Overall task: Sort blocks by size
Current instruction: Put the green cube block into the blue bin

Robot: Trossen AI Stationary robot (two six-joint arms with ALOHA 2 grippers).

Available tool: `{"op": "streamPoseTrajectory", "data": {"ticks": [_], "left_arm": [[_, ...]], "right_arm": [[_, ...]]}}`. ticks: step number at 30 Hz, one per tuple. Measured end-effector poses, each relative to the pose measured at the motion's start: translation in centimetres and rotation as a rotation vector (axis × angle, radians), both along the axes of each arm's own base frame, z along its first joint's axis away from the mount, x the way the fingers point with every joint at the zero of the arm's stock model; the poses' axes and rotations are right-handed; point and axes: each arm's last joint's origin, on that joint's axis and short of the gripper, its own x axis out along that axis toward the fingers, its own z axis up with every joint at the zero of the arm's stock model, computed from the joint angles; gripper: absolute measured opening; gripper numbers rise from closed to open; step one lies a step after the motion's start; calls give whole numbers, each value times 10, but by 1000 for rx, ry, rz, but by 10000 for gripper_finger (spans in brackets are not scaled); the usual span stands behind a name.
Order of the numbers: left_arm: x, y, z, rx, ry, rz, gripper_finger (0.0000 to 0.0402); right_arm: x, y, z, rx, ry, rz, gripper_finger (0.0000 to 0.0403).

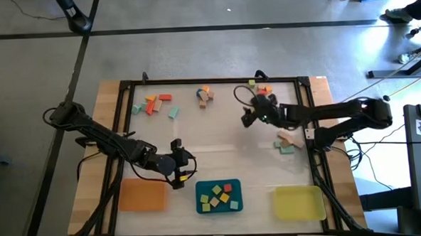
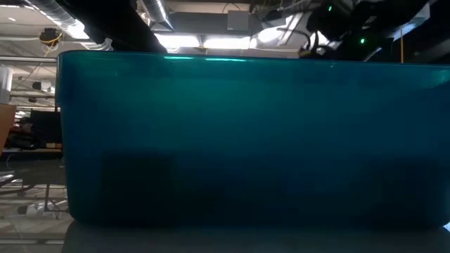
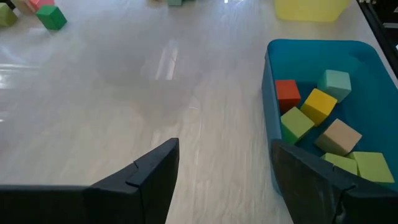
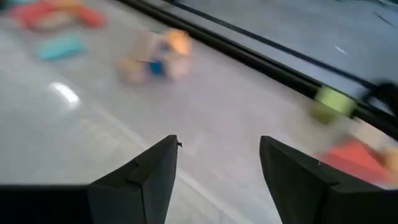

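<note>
Left gripper: hangs over the near middle of the desk, just beside the blue tray on its left far corner. Its fingers stand wide apart with nothing between them; only bare desk shows in the gap.

Blocks in blue tray: a red block, a mint one, a yellow one, a tan one and green ones lie together inside. In the left wrist view one finger overlaps the tray's outer wall, the blocks just past it, none touched.

Right gripper: over the far right part of the desk, fingers parted and empty, bare desk between them.

Blocks near right gripper: an orange block and a green one lie by the far rail just beyond the fingers; a small mixed pile lies farther to the left. None is inside the gap.

Other loose blocks: an orange and mint group at the far left; tan and mint pieces at the right edge, on the near side of the right gripper.

Orange tray: near left corner of the desk; no blocks show in it.

Yellow tray: near right corner; no blocks show in it.

Low view: filled by the blue tray's wall; no fingers or blocks can be made out.
</note>
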Motion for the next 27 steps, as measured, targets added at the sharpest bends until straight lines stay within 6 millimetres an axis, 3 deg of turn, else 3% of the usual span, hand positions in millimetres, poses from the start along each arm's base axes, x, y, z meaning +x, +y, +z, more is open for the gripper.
{"op": "streamPoseTrajectory", "data": {"ticks": [6,18,27], "left_arm": [[0,0,0,0,0,0,237],[0,0,0,0,-1,0,237],[0,0,0,0,-1,0,237]], "right_arm": [[-3,-15,-15,91,61,-50,225],[-4,-46,-56,157,106,-353,225],[7,-55,-67,128,39,-373,225]]}}
